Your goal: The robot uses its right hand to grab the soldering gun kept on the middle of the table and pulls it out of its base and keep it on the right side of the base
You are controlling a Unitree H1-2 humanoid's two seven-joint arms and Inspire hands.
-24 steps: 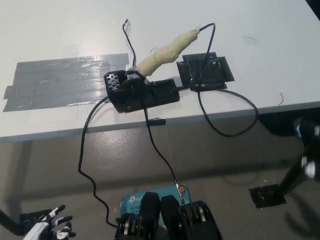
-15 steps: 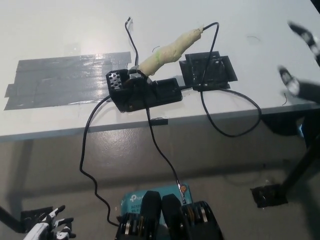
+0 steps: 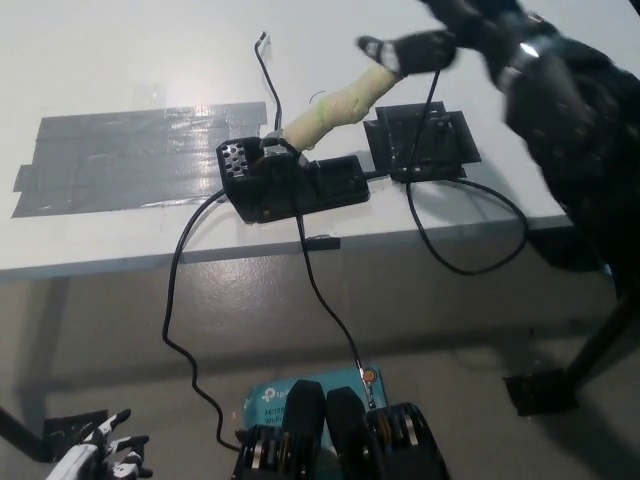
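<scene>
Since half a second ago the black right hand (image 3: 480, 45) has swung in from the right edge and now hangs over the table (image 3: 120, 60) at about one o'clock, blurred with motion. Its fingers (image 3: 405, 50) are spread apart and hold nothing; one tip sits just beside the far end of the soldering gun (image 3: 335, 105), though contact cannot be made out.

That gun, its handle wrapped in pale tape, lies tilted with its near end still seated in the black base (image 3: 290, 185) near the middle of the table, pointing toward one o'clock. At three o'clock from the base, just beside it, lies a flat black pad (image 3: 420, 145), and a black cable (image 3: 465, 235) loops from the gun's far end across the pad and over the table's front edge. A wide patch of grey tape (image 3: 120, 160) covers the tabletop at nine o'clock from the base.

At seven o'clock, well below the table, the white left hand (image 3: 100, 455) rests with fingers apart, holding nothing.
</scene>
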